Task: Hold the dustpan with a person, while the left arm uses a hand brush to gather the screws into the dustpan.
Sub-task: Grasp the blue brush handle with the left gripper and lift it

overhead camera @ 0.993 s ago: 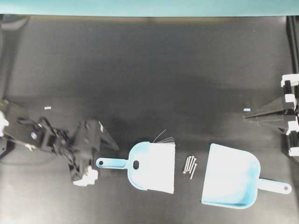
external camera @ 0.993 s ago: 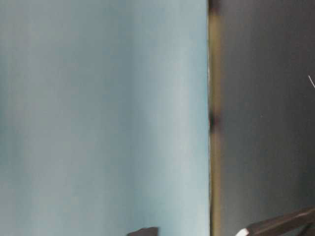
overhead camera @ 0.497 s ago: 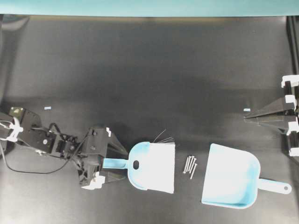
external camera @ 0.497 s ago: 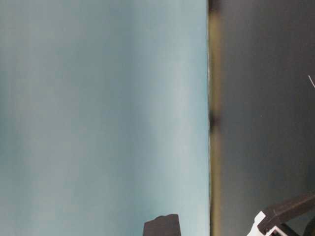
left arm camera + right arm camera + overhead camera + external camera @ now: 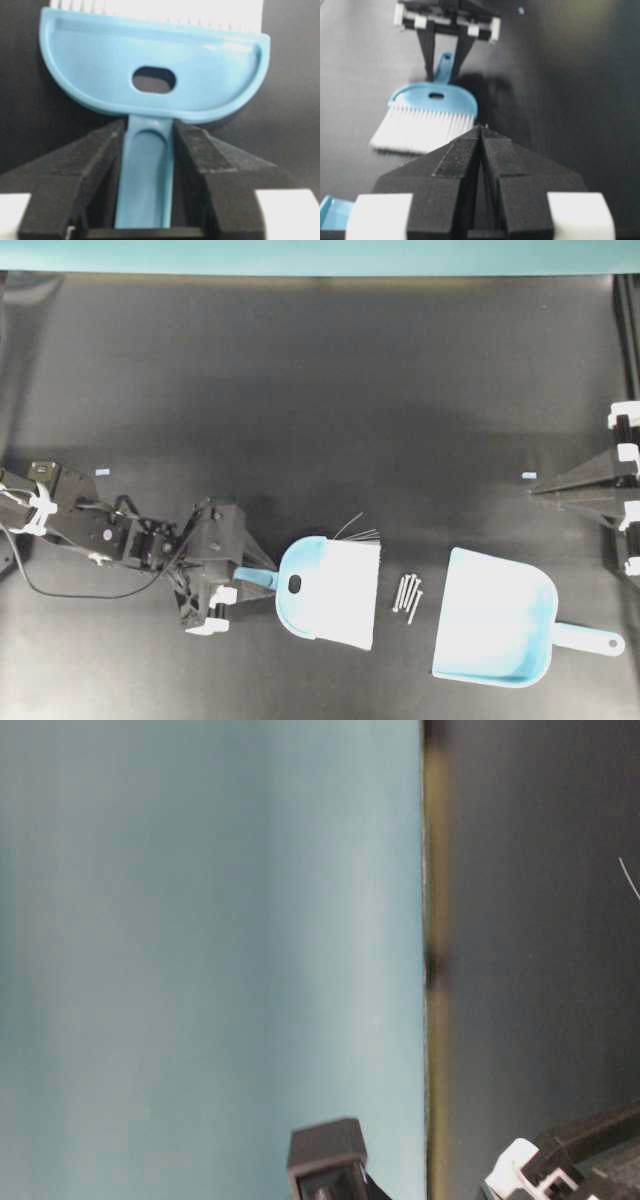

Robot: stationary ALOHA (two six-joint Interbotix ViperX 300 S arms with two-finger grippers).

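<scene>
Left wrist: blue fan-shaped hand brush (image 5: 150, 70).

Left gripper (image 5: 148, 150) clamped low, right gripper (image 5: 481, 131) closed, idle

Left gripper (image 5: 148, 150) clamped on hand brush (image 5: 155, 65) handle — oval hole (centre), pale bristles at top

hand brush (image 5: 330, 585) left of screws (image 5: 407, 597) | dustpan (image 5: 492, 630) right of screws
</scene>
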